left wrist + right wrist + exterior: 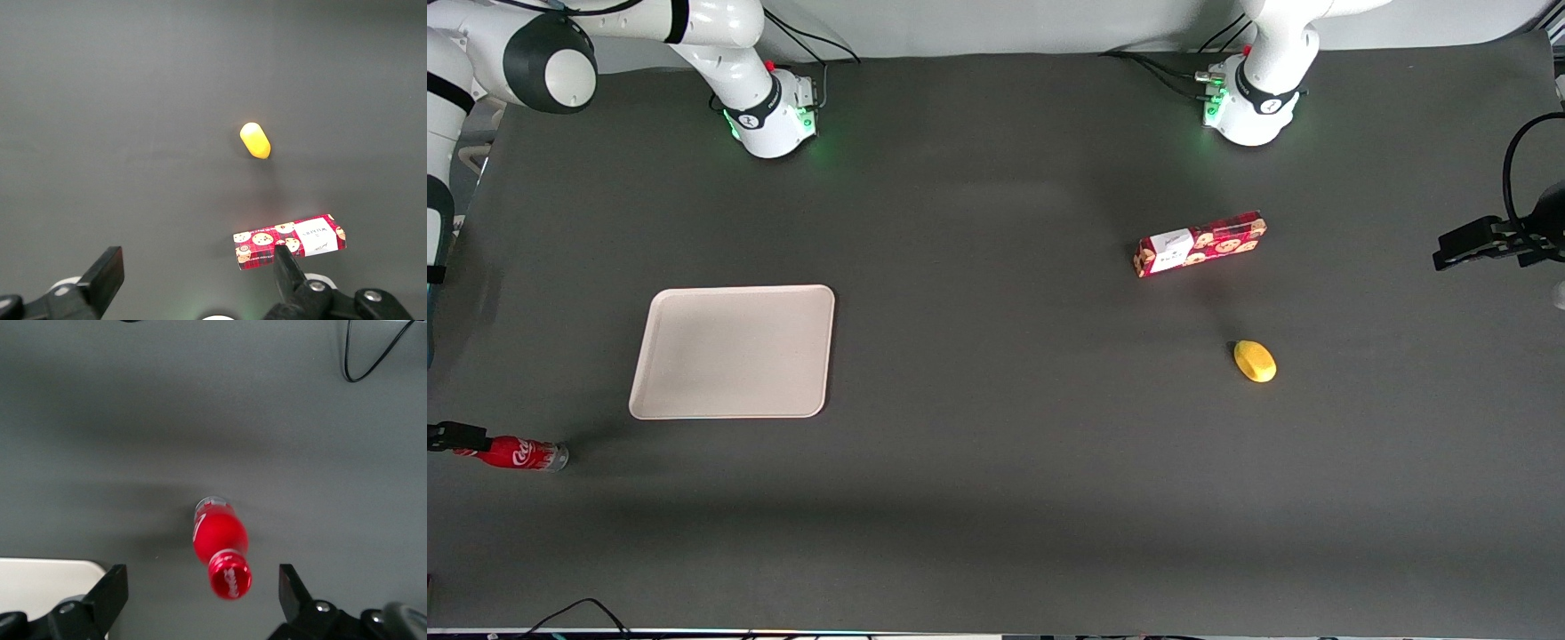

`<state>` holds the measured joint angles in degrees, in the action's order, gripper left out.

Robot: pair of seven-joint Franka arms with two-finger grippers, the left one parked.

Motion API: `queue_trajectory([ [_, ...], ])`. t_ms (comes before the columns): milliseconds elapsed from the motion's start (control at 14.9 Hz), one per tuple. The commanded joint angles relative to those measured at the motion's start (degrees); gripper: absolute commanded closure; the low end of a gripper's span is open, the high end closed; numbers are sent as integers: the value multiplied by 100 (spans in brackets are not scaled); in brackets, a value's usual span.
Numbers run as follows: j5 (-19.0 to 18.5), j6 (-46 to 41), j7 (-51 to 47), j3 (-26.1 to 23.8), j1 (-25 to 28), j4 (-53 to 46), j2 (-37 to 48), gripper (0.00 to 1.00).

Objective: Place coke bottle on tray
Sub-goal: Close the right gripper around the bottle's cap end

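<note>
Front view: the coke bottle (pixel 519 454) stands upright on the dark table (pixel 996 462) at the working arm's end, nearer the camera than the tray (pixel 734 352) and apart from it. The gripper (pixel 449 437) sits at the picture's edge right by the bottle's cap end, mostly cut off. The tray rests flat with nothing on it. Toward the parked arm's end lie a red cookie box (pixel 1200 244) and, nearer the camera, a small yellow fruit (pixel 1255 361). Left wrist view: the yellow fruit (pixel 255 140) and the cookie box (pixel 289 241) lie apart on the table. Right wrist view: the gripper (pixel 203 593) hangs above the bottle (pixel 220 545) with its jaws spread wide, holding nothing; the two dark fingers (pixel 110 593) flank the cap with clear gaps on both sides. A corner of the tray (pixel 47 580) shows beside one finger, and a black cable (pixel 370 353) loops on the table.
</note>
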<state>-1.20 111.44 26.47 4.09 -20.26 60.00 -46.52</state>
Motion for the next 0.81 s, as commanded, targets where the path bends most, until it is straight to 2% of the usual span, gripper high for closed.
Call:
queue_trajectory([
  [0,-11,44,218,-93,-144,-261,-252,0],
  [537,85,246,403,-163,-285,-208,-402,1],
  [604,111,246,412,-172,-285,-191,-402,5],
  [672,112,246,394,-172,-285,-191,-402,17],
  [739,129,246,377,-163,-277,-191,-402,37],
])
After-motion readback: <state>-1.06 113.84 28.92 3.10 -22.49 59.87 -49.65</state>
